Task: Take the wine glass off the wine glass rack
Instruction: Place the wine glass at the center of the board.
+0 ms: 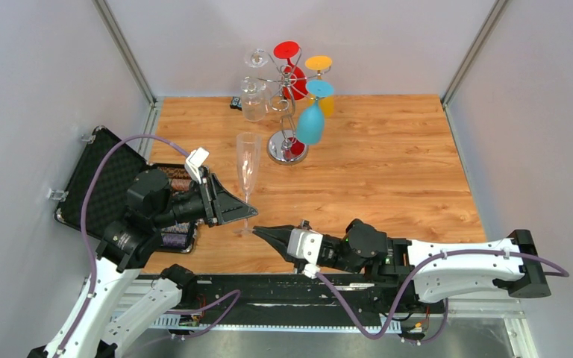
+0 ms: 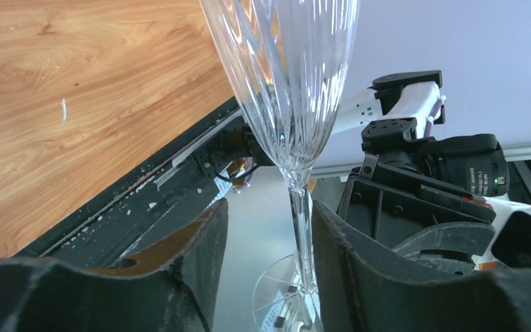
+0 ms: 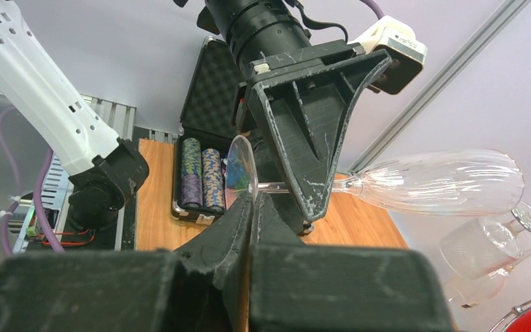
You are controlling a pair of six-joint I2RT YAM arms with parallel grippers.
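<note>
A clear fluted wine glass (image 1: 248, 164) is held level in the air off the rack, near the table's front. Its stem (image 2: 300, 221) runs between the fingers of my left gripper (image 1: 243, 213), which is open, with the stem close to the right-hand finger (image 2: 359, 256). My right gripper (image 1: 258, 232) comes in from the right and is shut on the rim of the glass's round foot (image 3: 239, 170). The chrome wine glass rack (image 1: 286, 146) stands at the back centre. It carries clear glasses (image 1: 254, 97) and red, yellow and blue (image 1: 310, 123) ones hanging bowl-down.
An open black case (image 1: 104, 179) with rows of poker chips (image 3: 202, 173) lies at the left, under my left arm. Grey walls close in the table on three sides. A small dark object (image 1: 236, 103) lies by the back wall.
</note>
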